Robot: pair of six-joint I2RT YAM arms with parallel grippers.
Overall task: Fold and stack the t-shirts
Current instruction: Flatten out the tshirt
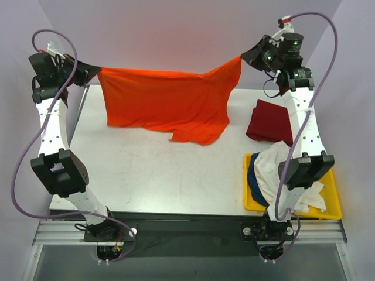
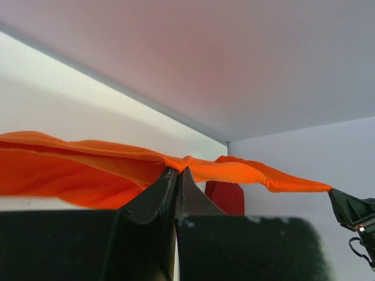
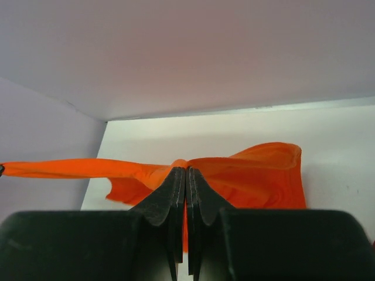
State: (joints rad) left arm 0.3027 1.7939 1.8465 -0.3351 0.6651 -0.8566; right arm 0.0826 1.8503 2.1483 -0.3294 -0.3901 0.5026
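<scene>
A bright orange t-shirt (image 1: 170, 102) hangs spread out above the far side of the table, its lower hem drooping onto the tabletop. My left gripper (image 1: 96, 71) is shut on its upper left corner, and my right gripper (image 1: 241, 58) is shut on its upper right corner. In the left wrist view the jaws (image 2: 177, 171) pinch a bunched edge of the orange cloth (image 2: 88, 167). The right wrist view shows the same: the jaws (image 3: 186, 170) are closed on orange fabric (image 3: 258, 175). A folded dark red t-shirt (image 1: 269, 122) lies flat at the right.
A yellow bin (image 1: 333, 202) at the near right holds a crumpled white t-shirt (image 1: 275, 164) and a navy one (image 1: 255, 178). The white table (image 1: 146, 170) stretches between the arms. Walls close in at the back and both sides.
</scene>
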